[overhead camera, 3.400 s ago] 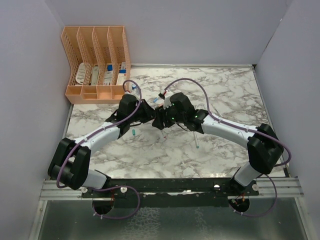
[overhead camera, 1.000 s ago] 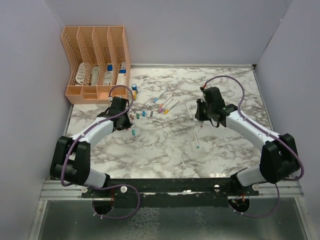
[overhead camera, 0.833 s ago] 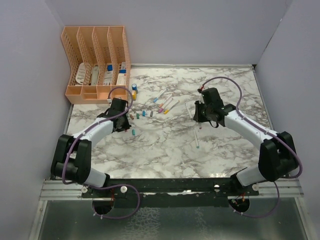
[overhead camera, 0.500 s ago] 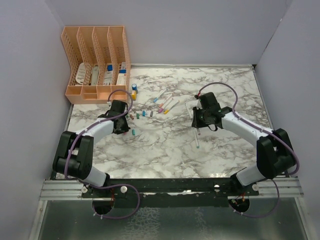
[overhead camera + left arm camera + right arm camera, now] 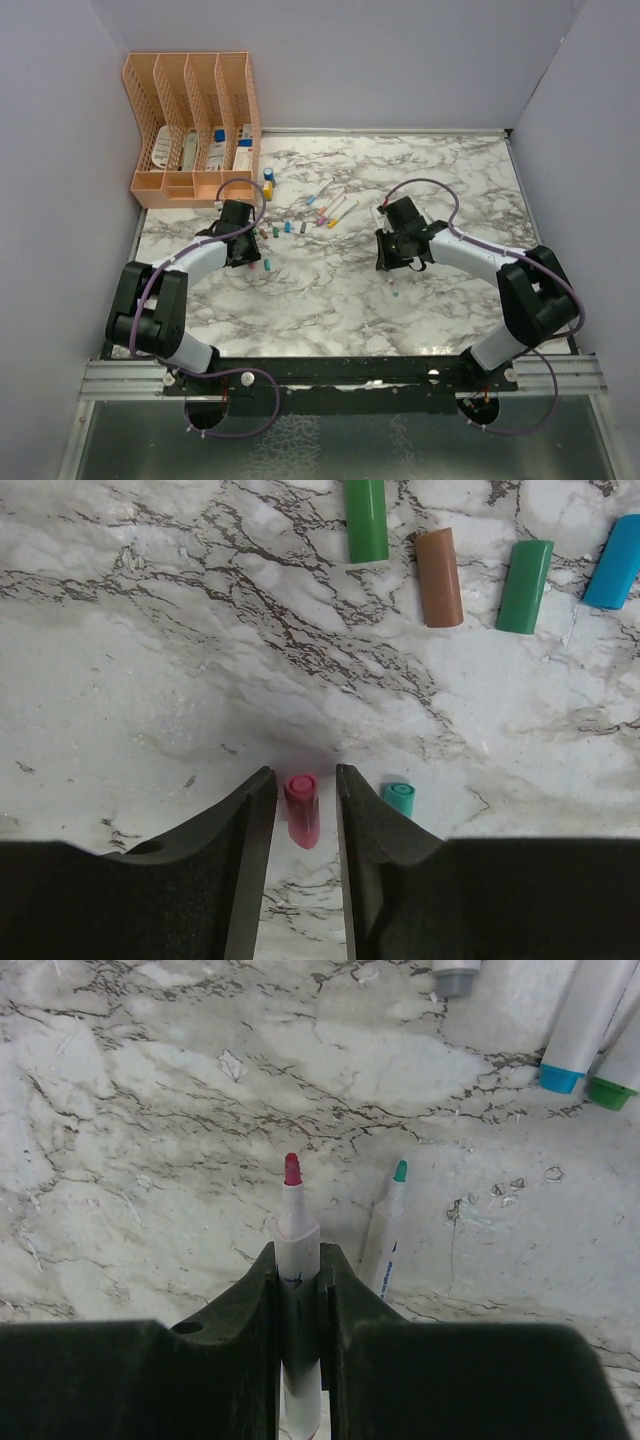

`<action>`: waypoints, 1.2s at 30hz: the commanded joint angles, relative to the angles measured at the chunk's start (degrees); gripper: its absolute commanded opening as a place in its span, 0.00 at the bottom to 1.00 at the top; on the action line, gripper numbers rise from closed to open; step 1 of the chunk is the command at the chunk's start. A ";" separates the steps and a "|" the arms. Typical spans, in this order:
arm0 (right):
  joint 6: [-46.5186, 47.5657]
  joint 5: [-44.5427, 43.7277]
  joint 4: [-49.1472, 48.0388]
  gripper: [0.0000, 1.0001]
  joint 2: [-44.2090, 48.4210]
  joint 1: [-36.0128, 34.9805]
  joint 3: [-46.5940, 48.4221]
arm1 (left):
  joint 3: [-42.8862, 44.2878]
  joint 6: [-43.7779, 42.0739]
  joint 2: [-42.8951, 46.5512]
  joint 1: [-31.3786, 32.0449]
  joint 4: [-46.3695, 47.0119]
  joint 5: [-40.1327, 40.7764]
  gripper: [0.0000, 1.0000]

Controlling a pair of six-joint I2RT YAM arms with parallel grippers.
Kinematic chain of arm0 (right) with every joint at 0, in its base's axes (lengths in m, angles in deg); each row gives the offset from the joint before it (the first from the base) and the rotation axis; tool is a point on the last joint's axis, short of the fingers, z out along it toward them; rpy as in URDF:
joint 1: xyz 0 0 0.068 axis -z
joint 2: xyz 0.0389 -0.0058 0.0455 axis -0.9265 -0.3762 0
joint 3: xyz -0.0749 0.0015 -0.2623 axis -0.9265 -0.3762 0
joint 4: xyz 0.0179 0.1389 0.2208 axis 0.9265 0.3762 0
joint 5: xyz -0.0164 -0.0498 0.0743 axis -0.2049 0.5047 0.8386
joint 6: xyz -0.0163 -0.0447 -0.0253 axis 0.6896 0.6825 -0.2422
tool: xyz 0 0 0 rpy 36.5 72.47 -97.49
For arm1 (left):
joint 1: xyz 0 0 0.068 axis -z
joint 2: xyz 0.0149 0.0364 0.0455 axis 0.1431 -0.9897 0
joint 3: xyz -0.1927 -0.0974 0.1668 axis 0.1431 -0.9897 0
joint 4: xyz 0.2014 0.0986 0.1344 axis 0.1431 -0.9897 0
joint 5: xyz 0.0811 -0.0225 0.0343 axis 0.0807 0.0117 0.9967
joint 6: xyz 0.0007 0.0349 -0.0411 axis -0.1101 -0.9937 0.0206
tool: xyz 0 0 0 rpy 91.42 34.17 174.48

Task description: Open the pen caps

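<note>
From above, the pen caps (image 5: 288, 228) are lying scattered on the bench (image 5: 330, 300). At the left wrist, the left fingers (image 5: 245, 825) are standing slightly apart around a pink cap (image 5: 302, 808), not gripping it. At the right wrist, the right fingers (image 5: 240, 1360) are clamping an uncapped pen (image 5: 297, 1235); setting it down risks nudging the teal-tipped pen (image 5: 383, 1240) alongside.

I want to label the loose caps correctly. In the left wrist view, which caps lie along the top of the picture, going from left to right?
green cap → brown cap → second green cap → blue cap
</note>
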 commanded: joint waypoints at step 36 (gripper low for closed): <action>9.83 -3.00 0.32 1.00 -8.79 -1.38 22.54 | 10.77 1.45 16.40 -0.57 -7.17 -6.31 0.47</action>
